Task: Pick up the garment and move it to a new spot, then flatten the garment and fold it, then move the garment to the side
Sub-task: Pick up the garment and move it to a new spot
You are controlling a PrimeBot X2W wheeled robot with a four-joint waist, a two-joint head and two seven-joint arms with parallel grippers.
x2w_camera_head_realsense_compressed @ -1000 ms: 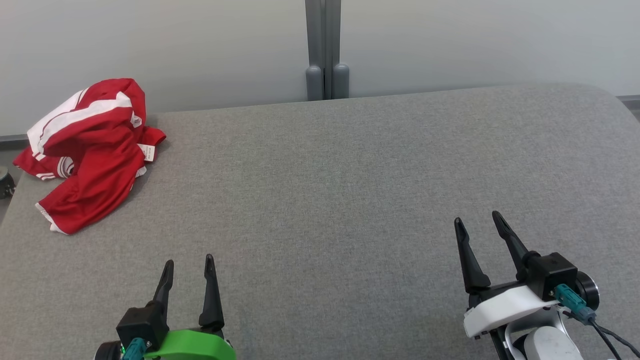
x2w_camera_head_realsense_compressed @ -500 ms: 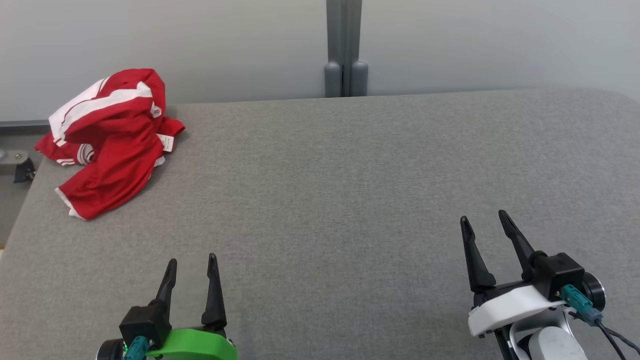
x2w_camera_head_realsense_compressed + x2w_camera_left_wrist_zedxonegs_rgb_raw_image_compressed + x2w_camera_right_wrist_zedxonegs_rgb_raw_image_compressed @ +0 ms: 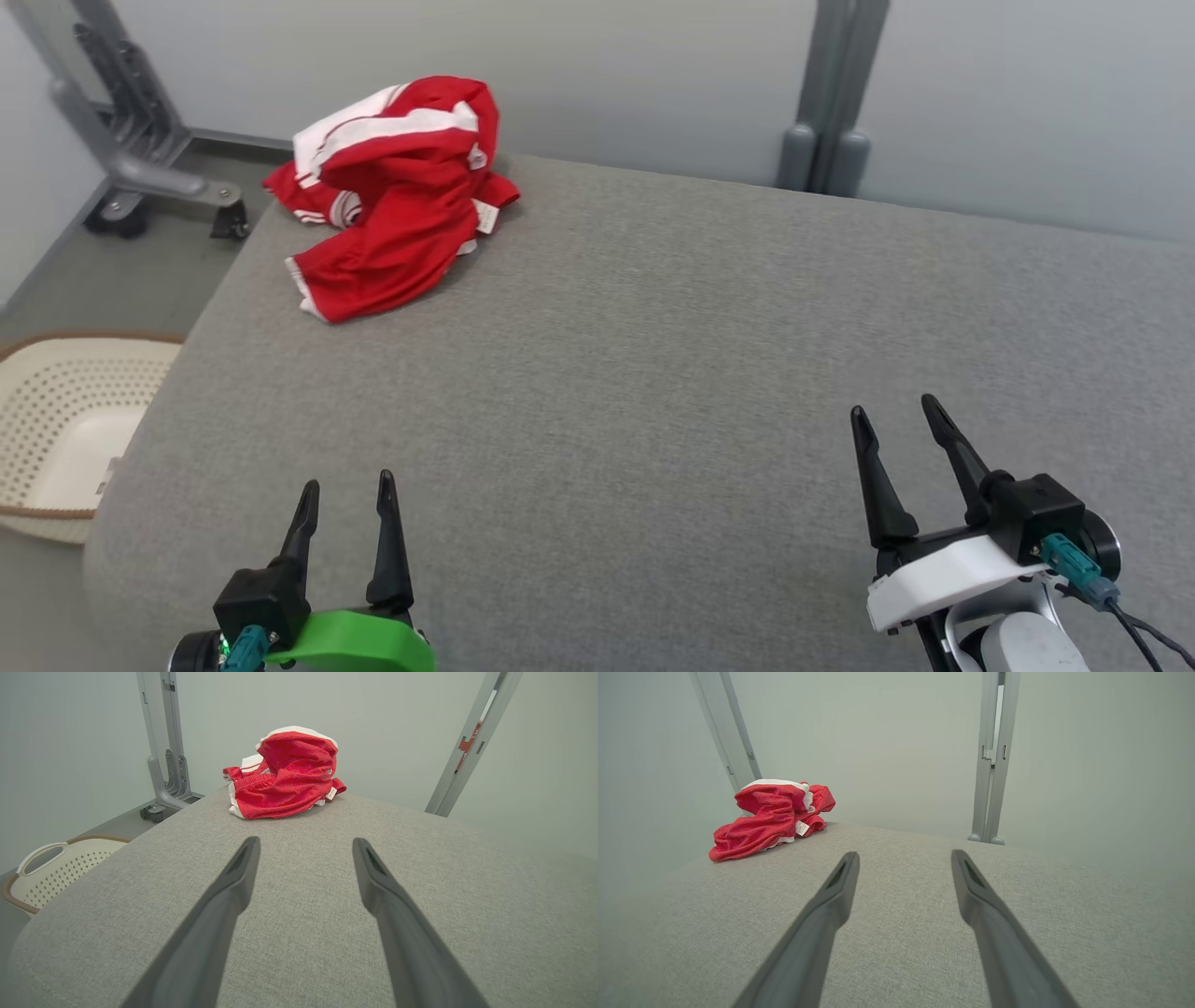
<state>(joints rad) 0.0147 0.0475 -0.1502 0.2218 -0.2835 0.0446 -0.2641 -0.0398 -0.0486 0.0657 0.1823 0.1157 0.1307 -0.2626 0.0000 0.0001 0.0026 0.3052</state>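
A crumpled red garment with white stripes lies bunched at the far left corner of the grey padded table. It also shows ahead in the left wrist view as the garment and at the left in the right wrist view as the garment. My left gripper hovers open near the table's front left, well short of the cloth. At the front right my right gripper is open too, with nothing between its fingers.
A cream perforated basket stands on the floor left of the table, seen too as the basket. A grey wheeled stand is behind it. A grey post rises against the wall behind the table.
The head camera has turned left, so the whole picture has shifted right and the basket and stand have come into view. Both grippers keep their pose and stay open. The garment lies as before.
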